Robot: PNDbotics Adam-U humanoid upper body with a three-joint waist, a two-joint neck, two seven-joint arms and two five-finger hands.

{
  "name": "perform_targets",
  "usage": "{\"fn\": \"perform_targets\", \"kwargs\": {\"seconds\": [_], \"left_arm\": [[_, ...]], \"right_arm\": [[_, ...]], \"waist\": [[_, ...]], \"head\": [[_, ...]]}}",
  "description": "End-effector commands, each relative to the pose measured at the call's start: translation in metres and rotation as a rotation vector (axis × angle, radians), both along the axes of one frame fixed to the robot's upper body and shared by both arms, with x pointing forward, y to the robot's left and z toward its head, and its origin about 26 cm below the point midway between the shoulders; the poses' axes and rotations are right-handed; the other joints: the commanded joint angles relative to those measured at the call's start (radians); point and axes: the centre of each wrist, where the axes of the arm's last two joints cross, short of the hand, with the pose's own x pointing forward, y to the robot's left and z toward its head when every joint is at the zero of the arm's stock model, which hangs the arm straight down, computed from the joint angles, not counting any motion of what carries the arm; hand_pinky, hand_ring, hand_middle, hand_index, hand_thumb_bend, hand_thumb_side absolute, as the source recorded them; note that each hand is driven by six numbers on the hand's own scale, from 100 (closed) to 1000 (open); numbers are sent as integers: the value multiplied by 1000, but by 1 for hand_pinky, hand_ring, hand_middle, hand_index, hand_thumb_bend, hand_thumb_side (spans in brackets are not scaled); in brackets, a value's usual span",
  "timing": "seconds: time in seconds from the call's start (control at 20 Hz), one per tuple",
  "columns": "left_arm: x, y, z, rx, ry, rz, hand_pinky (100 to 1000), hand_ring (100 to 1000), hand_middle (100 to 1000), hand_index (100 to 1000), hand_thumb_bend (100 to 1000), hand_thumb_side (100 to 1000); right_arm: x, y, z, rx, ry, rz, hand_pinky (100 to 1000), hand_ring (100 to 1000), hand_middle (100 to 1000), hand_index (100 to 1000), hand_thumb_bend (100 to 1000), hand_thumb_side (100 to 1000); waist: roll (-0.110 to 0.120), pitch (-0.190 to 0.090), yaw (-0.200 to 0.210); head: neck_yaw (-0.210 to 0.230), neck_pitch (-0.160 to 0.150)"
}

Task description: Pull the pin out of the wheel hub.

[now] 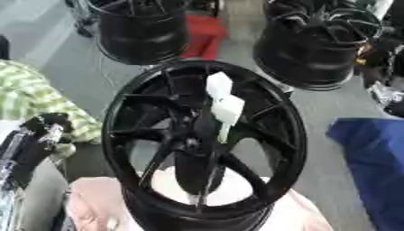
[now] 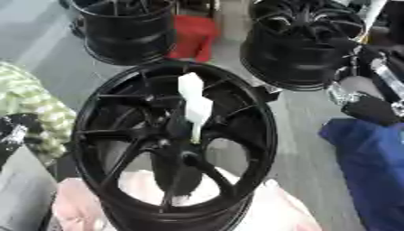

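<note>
My left hand (image 1: pixel 35 135) shows at the left edge, a black and silver shape beside a green checked cloth (image 1: pixel 31 99); I cannot tell whether its fingers are spread or curled. My right hand (image 2: pixel 371 97) shows at the right edge of the right eye view, above a blue cloth (image 2: pixel 371 167), and I cannot tell how its fingers stand either. Neither hand touches the wheel hub (image 1: pixel 201 144), which stands nearest to me, tilted, its spokes facing up, resting on something pale pink (image 1: pixel 94 203). The pin (image 1: pixel 223 108) is a white piece standing up from the middle of the spokes, its narrow lower end down near the centre. I count three black wheel hubs in all: the near one and two more behind it, one at far left (image 1: pixel 142 31) and one at far right (image 1: pixel 315 45), with something red (image 1: pixel 207 34) between them.
</note>
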Motion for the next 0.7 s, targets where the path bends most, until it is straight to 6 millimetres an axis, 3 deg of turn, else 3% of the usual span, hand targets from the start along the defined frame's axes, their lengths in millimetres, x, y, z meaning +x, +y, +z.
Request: {"fn": "perform_targets", "kwargs": {"seconds": [0.05, 0.45, 0.7], "left_arm": [[1, 1, 11, 27, -29, -18, 653, 705, 614, 732, 179, 510], [1, 2, 10, 36, -21, -23, 652, 708, 615, 732, 177, 512], [0, 2, 11, 39, -18, -25, 652, 710, 616, 732, 174, 513]], "right_arm": [[0, -1, 25, -102, -32, 42, 627, 720, 771, 939, 100, 514], [7, 20, 55, -278, -15, 189, 656, 743, 809, 946, 100, 574], [12, 35, 70, -367, 1, 273, 678, 759, 822, 950, 100, 548]], "waist": [[0, -12, 1], [-10, -12, 6], [-15, -12, 9]], "head": [[-4, 1], [-2, 5], [2, 10]]}}
